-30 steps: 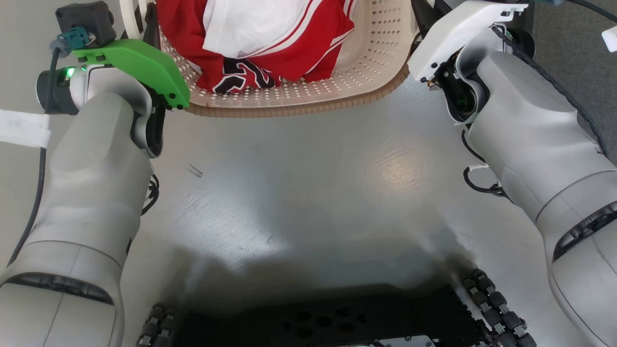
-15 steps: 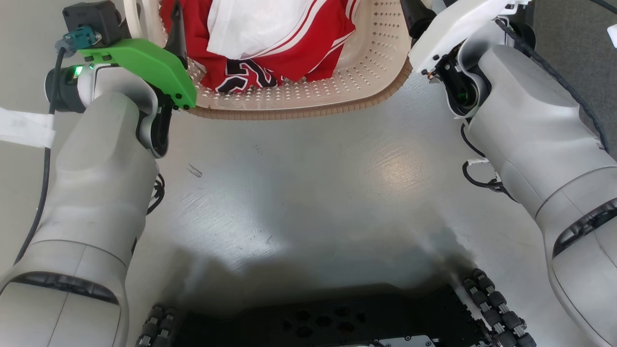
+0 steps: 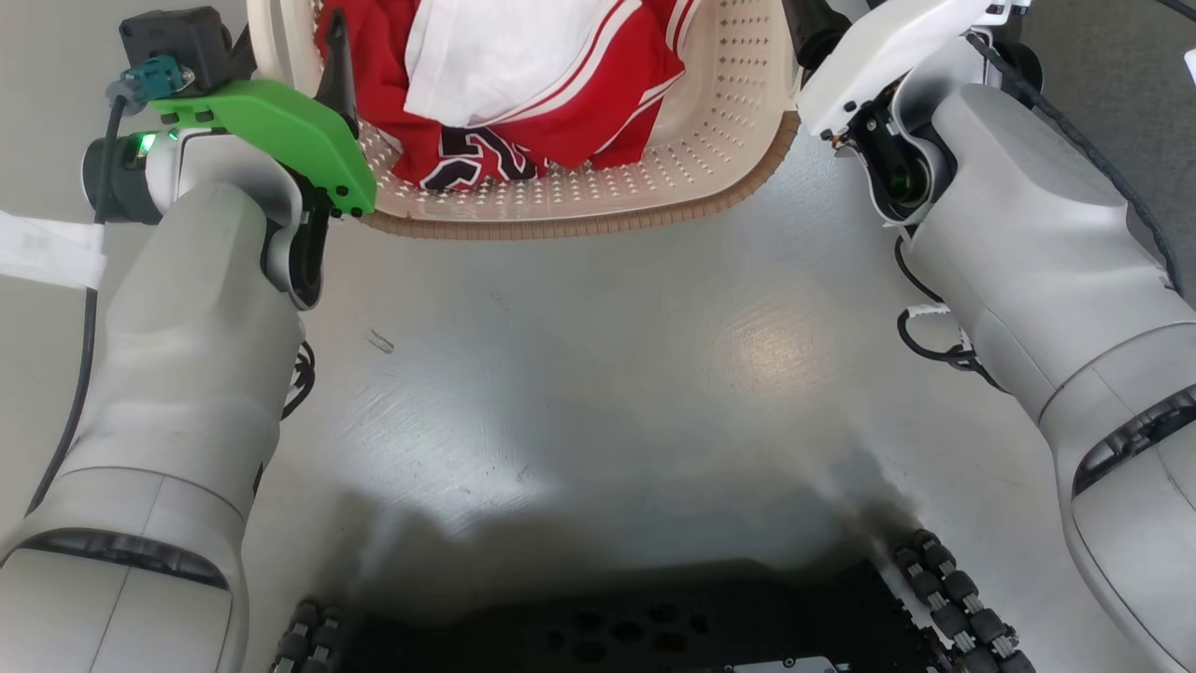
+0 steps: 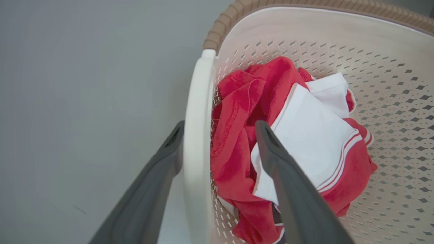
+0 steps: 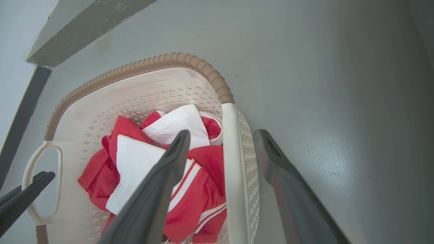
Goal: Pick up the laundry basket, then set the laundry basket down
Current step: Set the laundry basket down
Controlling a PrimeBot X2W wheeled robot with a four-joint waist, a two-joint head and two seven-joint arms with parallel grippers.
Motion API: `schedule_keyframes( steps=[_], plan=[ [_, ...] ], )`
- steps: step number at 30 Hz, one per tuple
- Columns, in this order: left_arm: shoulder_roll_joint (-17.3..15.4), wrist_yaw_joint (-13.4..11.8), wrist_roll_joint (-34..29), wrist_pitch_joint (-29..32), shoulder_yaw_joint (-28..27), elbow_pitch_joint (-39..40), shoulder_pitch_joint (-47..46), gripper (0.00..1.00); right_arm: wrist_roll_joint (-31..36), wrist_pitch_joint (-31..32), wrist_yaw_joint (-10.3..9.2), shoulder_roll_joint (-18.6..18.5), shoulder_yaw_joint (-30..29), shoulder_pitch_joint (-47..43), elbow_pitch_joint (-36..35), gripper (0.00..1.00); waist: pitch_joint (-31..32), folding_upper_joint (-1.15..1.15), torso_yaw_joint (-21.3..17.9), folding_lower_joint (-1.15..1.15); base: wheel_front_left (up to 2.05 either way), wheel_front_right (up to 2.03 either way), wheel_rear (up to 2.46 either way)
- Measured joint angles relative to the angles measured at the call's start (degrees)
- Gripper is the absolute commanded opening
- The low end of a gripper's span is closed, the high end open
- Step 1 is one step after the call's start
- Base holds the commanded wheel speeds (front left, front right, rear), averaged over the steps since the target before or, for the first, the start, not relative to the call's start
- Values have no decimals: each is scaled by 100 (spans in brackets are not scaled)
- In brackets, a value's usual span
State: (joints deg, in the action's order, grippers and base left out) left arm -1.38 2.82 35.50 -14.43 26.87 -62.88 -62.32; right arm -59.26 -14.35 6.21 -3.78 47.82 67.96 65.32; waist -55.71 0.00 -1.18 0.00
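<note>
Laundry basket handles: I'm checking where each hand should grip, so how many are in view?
2. One handle is straddled by the left hand, on the laundry basket's left side; the other handle is straddled by the right hand, on its right side.

The laundry basket (image 3: 579,227) runs off the head view's top edge, its far half lost. Inside, clothes (image 3: 505,56) cover its bottom, and the black print (image 3: 476,159) on the red shirt (image 3: 635,84) is folded and unreadable. A black camera hides most of one left finger (image 3: 336,65).
</note>
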Motion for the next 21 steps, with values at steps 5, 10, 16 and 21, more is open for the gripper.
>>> schedule_keyframes(
  steps=[5,10,16,21],
  plan=[
    [-7,-14,-42,0,-52,-42,15,100,7,0,0,0,-68,-46,0,100,117,0,-3,0,0,0,0],
    [-94,-41,-49,0,-112,-86,144,100,35,0,1,1,-160,-171,-2,100,349,0,-24,-1,0,0,0],
    [-144,-42,-60,0,-234,24,315,100,87,0,29,1,-296,-338,-48,100,632,0,-53,-1,0,0,0],
    [-154,-41,-105,0,-336,247,608,100,154,0,29,5,-423,-500,-188,100,914,0,-91,-1,0,0,0]
  ],
)
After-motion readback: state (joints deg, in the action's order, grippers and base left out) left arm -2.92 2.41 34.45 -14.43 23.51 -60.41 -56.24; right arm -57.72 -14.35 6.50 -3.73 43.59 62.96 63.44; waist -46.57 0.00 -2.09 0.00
